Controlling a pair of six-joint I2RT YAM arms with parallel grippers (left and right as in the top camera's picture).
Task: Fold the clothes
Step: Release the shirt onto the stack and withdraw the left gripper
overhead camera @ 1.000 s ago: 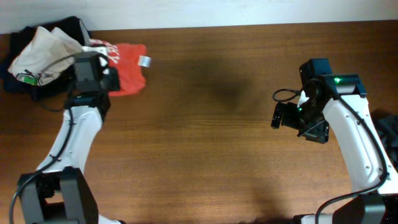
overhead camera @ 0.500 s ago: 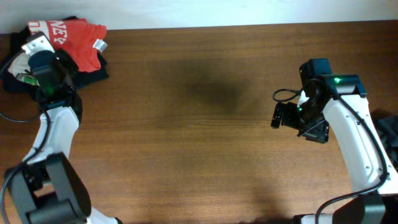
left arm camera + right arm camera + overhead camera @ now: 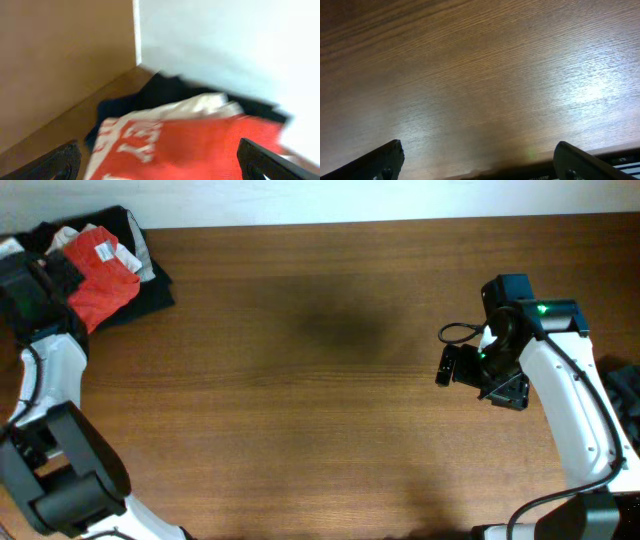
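The clothes lie heaped at the table's far left corner. An orange-red T-shirt (image 3: 100,278) with white lettering sits crumpled on top of a dark charcoal garment (image 3: 152,282). My left gripper (image 3: 58,278) is at the heap's left side, open. In the left wrist view its fingers (image 3: 60,162) stand wide apart either side of the orange-red T-shirt (image 3: 200,145), with the dark garment (image 3: 165,92) behind. My right gripper (image 3: 452,367) hovers open over bare wood at the right, with nothing between its fingers (image 3: 382,160).
A pale beige cloth (image 3: 62,235) lies in the same heap. Another dark cloth (image 3: 625,395) shows at the table's right edge. A white wall (image 3: 225,45) and a brown panel (image 3: 60,60) stand close behind the heap. The wooden table (image 3: 320,400) spans the middle.
My left arm swung left and back, carrying the orange-red T-shirt onto the corner heap. Its jaws then opened and let the T-shirt go. The right arm has not moved.
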